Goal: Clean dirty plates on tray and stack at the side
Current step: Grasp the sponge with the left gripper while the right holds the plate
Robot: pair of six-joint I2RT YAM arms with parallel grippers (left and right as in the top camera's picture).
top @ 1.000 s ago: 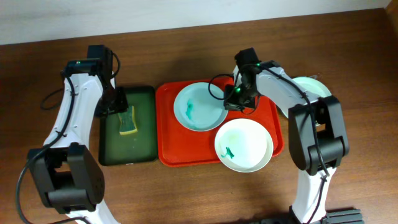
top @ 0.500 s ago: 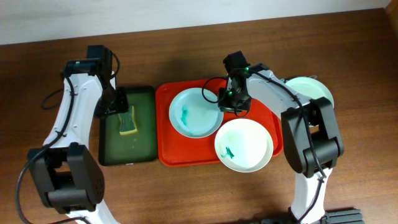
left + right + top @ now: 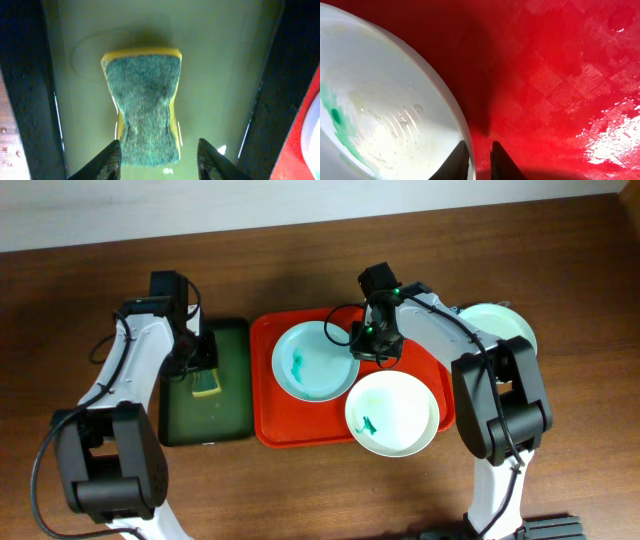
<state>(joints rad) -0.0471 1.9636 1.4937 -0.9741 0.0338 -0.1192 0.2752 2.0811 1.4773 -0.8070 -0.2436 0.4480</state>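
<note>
**A:** Where are the plates?

**B:** The far plate (image 3: 312,362) sits at 10 o'clock on the tray (image 3: 290,425), with a teal smear inside. The near plate (image 3: 392,412) is at 4 o'clock, overhanging the tray's rim, also smeared. The third plate (image 3: 505,325) rests on the desk at about 2 o'clock off the tray, partly behind the right arm.

**A:** The right end effector (image 3: 368,348)?

**B:** Narrow, pinching the far plate's rim near 3 o'clock.

**A:** And the left end effector (image 3: 160,161)?

**B:** Partly open over the sponge (image 3: 145,100) in the green tray (image 3: 225,60), at 9 o'clock from the red one. I can't tell whether it touches.
</note>
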